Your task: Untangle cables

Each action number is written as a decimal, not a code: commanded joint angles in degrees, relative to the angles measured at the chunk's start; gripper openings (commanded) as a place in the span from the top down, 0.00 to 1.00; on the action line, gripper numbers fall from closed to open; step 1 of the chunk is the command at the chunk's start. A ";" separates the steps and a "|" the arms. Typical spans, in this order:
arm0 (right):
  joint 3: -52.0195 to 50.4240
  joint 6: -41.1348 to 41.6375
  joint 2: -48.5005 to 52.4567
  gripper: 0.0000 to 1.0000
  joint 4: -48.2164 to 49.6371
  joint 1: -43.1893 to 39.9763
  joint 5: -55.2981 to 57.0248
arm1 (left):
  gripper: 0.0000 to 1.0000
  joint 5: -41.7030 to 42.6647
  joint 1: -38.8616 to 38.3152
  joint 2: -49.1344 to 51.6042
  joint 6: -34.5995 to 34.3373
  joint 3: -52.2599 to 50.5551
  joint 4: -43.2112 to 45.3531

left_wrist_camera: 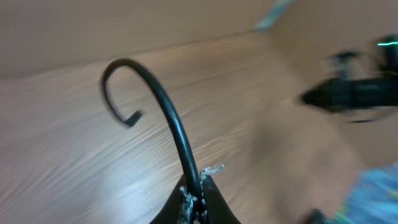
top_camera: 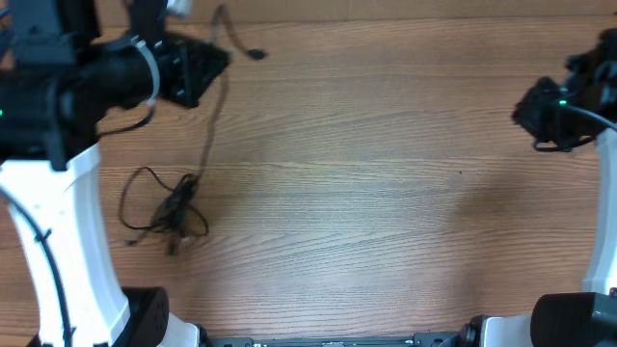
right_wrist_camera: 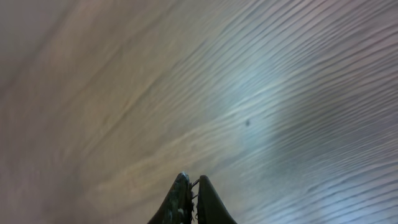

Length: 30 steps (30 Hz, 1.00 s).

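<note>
A tangled bundle of thin black cables (top_camera: 172, 210) hangs in the air over the wooden table at the left. One black cable strand (top_camera: 211, 130) runs from the bundle up to my left gripper (top_camera: 198, 72) at the far left. My left gripper is shut on this strand; in the left wrist view the cable (left_wrist_camera: 171, 121) rises from between the fingertips (left_wrist_camera: 198, 194) and curls over to a small plug end (left_wrist_camera: 132, 118). My right gripper (top_camera: 528, 108) is at the far right, raised and away from the cables; its fingers (right_wrist_camera: 190, 183) are shut on nothing.
The white bases of both arms (top_camera: 58, 241) stand at the left and right front corners. The table's far edge (top_camera: 386, 19) runs just behind my left gripper.
</note>
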 commanded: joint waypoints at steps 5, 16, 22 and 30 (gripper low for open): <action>0.07 -4.37 -0.26 0.96 -0.74 11.39 -0.39 | 0.96 13.94 -12.04 3.43 -5.44 0.39 12.63; 0.04 -4.79 -0.24 0.95 -1.03 14.56 -0.39 | 0.00 -34.12 -18.29 6.73 -10.23 0.44 5.79; -6.69 -0.90 -0.24 0.23 5.11 17.62 -0.44 | 0.00 -39.56 -14.40 1.81 -12.76 0.48 3.61; -26.43 13.18 -0.22 0.23 22.71 23.89 -0.44 | 0.00 -39.60 -12.70 -3.08 -12.90 0.48 -2.51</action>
